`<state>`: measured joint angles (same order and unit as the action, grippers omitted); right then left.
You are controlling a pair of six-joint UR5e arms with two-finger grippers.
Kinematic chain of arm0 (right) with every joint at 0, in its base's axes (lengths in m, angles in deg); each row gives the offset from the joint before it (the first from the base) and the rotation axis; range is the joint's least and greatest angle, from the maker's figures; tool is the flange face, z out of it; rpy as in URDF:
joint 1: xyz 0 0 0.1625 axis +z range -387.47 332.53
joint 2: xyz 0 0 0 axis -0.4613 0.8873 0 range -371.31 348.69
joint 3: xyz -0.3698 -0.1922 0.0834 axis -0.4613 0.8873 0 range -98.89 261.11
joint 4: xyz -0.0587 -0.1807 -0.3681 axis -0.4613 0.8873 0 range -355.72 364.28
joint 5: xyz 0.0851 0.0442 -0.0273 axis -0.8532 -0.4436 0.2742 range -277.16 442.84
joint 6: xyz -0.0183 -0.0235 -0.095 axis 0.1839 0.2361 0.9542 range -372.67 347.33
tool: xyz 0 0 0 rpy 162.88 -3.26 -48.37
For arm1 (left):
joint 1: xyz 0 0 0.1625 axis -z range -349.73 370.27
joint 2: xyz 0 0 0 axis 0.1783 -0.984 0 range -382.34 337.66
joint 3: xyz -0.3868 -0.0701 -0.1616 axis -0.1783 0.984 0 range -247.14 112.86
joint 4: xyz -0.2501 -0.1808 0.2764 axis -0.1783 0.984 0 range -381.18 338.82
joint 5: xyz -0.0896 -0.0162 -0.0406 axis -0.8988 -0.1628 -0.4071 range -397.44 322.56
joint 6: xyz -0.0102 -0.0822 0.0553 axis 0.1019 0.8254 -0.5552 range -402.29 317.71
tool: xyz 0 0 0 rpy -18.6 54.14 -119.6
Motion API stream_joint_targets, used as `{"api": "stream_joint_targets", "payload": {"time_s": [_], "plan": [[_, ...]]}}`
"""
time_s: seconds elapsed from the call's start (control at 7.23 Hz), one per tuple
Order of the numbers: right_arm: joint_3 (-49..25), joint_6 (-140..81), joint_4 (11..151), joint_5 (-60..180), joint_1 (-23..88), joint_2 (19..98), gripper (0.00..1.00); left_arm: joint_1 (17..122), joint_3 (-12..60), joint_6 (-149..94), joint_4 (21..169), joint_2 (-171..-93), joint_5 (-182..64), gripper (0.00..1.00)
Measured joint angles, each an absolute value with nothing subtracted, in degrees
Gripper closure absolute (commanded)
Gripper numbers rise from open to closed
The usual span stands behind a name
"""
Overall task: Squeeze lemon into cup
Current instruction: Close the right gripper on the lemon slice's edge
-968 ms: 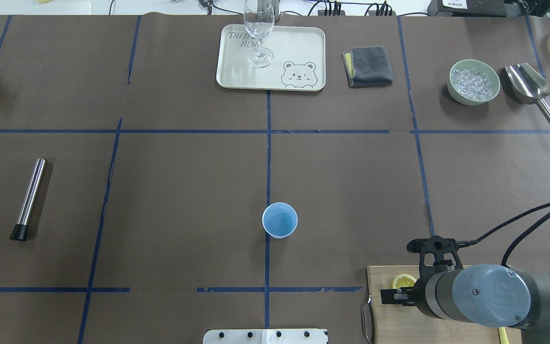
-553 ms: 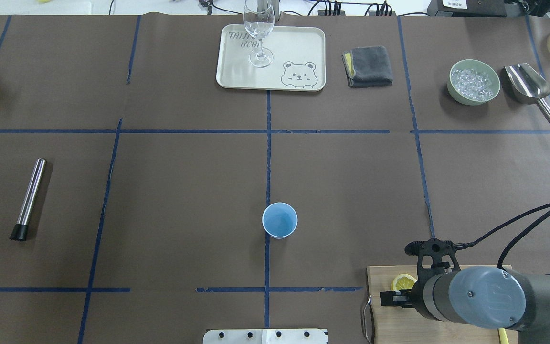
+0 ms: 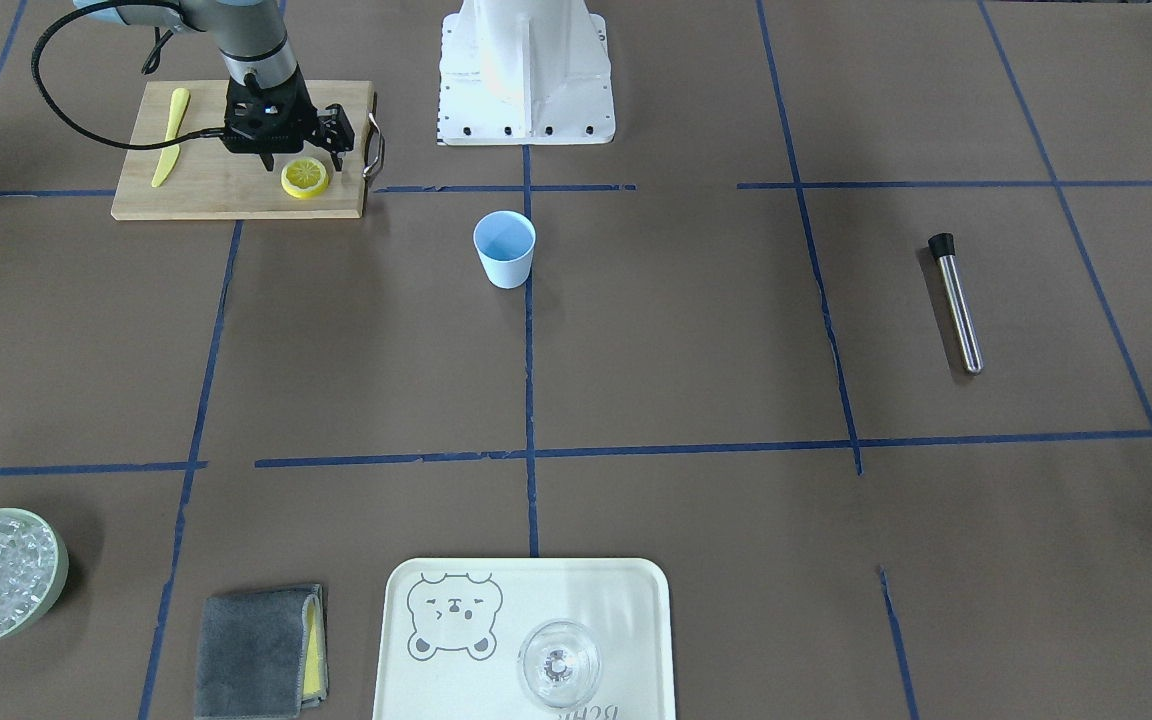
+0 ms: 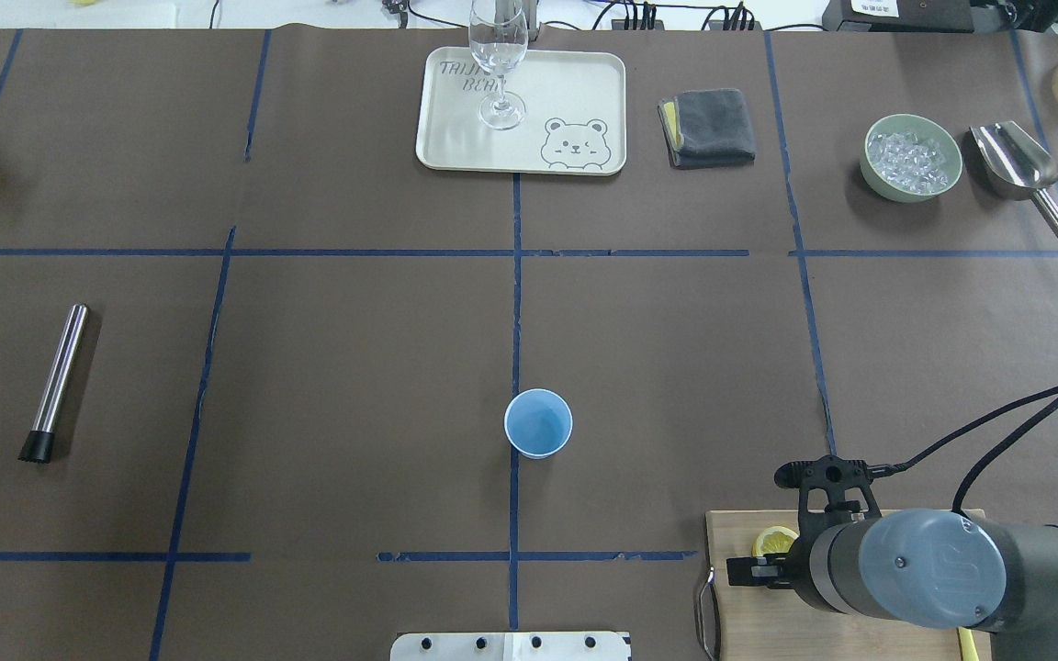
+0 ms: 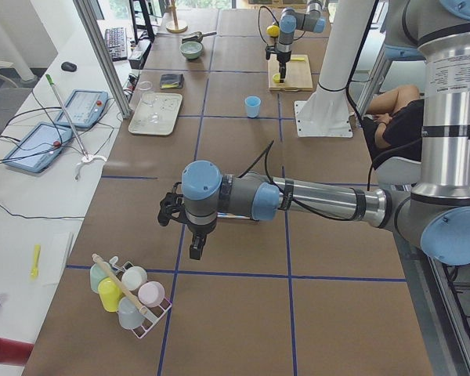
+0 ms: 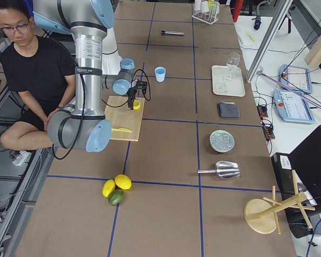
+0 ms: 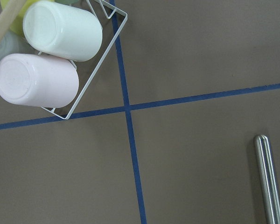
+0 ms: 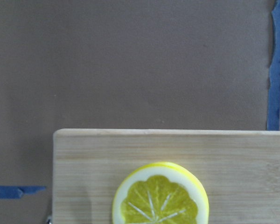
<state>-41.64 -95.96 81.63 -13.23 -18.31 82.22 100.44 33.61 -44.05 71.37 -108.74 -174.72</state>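
Note:
The lemon [image 3: 305,178] is a flat yellow slice lying near the corner of a wooden cutting board [image 3: 236,195]. It also shows in the right wrist view [image 8: 161,196] and, half hidden under the wrist, in the overhead view [image 4: 772,540]. My right gripper [image 3: 301,158] hangs just above and behind the slice, jaws apart, holding nothing. The light-blue cup [image 3: 504,249] stands upright and empty at the table's middle [image 4: 538,422], well apart from the board. My left gripper [image 5: 196,249] shows only in the exterior left view, low over the table near a cup rack; it is open and holding nothing.
A yellow plastic knife [image 3: 169,140] lies on the board. A stemmed glass [image 4: 498,64] stands on a cream tray [image 4: 584,101]. A grey cloth [image 4: 708,127], an ice bowl [image 4: 912,156] and a metal scoop [image 4: 1016,165] sit far right. A steel rod [image 4: 56,381] lies left.
My right wrist has hardly moved over the board, still covering part of the lemon slice. Cup and lemon have not moved.

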Motion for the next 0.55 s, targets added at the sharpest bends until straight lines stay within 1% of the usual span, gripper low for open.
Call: {"api": "stream_joint_targets", "payload": {"time_s": [0.28, 0.41, 0.55], "plan": [[-41.4, -95.8, 81.6, -13.2, -18.1, 82.2, 0.07, 100.4, 33.6, -44.0, 71.4, -108.7, -174.7, 0.00], [-41.2, -95.8, 81.6, -13.2, -18.1, 82.1, 0.07, 100.4, 33.6, -44.0, 71.4, -108.7, -174.7, 0.00], [-41.1, -95.8, 81.5, -13.2, -18.0, 81.8, 0.10, 100.4, 33.6, -44.0, 71.4, -108.7, -174.7, 0.00]]}}
